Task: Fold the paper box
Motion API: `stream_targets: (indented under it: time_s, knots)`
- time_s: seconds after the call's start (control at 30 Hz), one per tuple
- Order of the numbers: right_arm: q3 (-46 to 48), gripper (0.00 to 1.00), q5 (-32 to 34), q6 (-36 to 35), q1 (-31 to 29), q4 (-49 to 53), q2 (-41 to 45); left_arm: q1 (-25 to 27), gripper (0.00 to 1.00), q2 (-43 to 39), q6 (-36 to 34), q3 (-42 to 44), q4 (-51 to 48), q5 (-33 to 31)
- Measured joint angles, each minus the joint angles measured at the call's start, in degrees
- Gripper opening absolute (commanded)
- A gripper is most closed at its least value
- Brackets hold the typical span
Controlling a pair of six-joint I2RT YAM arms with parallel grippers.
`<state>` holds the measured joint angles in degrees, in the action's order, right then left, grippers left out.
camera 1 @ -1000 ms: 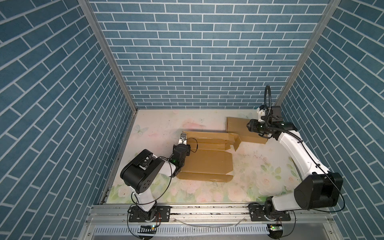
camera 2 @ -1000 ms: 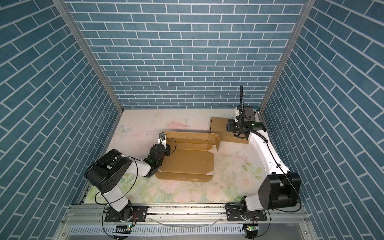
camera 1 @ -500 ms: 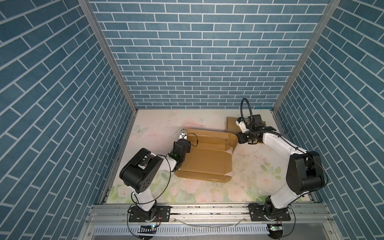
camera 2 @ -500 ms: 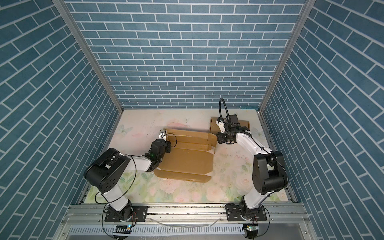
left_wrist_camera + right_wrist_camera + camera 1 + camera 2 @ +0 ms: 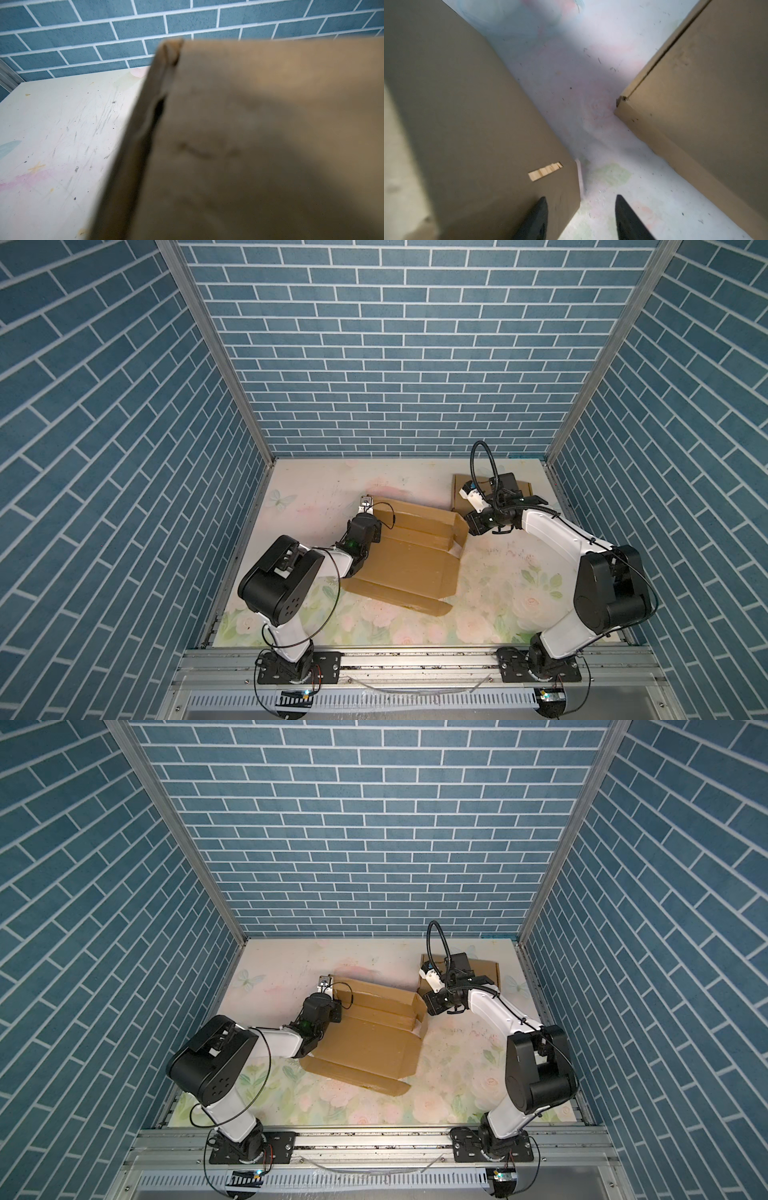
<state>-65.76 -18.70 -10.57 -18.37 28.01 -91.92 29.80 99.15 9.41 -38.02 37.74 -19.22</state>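
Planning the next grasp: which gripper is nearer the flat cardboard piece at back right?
Right. The right gripper is just beside the cardboard piece, between it and the paper box; the left gripper is at that box's far left corner.

1. Left arm, right arm: white links, bulky black joints.
2. Black cables loop along both.
3. Black base plates, screwed down.
4. Right fingers: black, tapered.
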Motion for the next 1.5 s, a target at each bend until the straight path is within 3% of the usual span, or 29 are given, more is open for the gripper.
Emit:
stream_targets:
  time_s: [0.3, 0.47, 0.67, 0.73, 0.87, 1.13, 1.5]
  knots:
    - [1.53, 0.57, 8.41, 3.43, 4.04, 2.21, 2.03, -0.48, 0.0, -0.79, -0.02, 0.0, -1.7, 0.09]
    - [3.72, 0.54, 13.99, 10.69, 4.09, 3.52, 6.14, -0.55, 0.0, -0.81, 0.02, -0.37, -2.45, 0.26]
    - [12.33, 0.31, 17.29, 26.23, 2.91, 2.14, 23.61, -0.59, 0.0, -0.83, 0.04, -0.44, -2.56, 0.44]
    - [16.98, 0.2, 18.56, 31.01, -0.74, -0.33, 28.94, -0.61, 0.0, -0.83, 0.07, -0.55, -2.75, 0.46]
    - [25.49, 0.09, 21.42, 37.22, -10.97, -6.45, 32.85, -0.63, 0.0, -0.83, 0.07, -0.83, -3.23, 0.5]
    - [28.41, 0.0, 28.41, 37.62, -22.86, -16.35, 22.21, -0.7, 0.0, -0.76, 0.09, -1.9, -4.9, 0.94]
    - [28.44, 0.0, 30.4, 29.73, -25.2, -24.85, 7.39, -0.7, 0.0, -0.37, 0.11, -2.25, -4.94, 1.09]
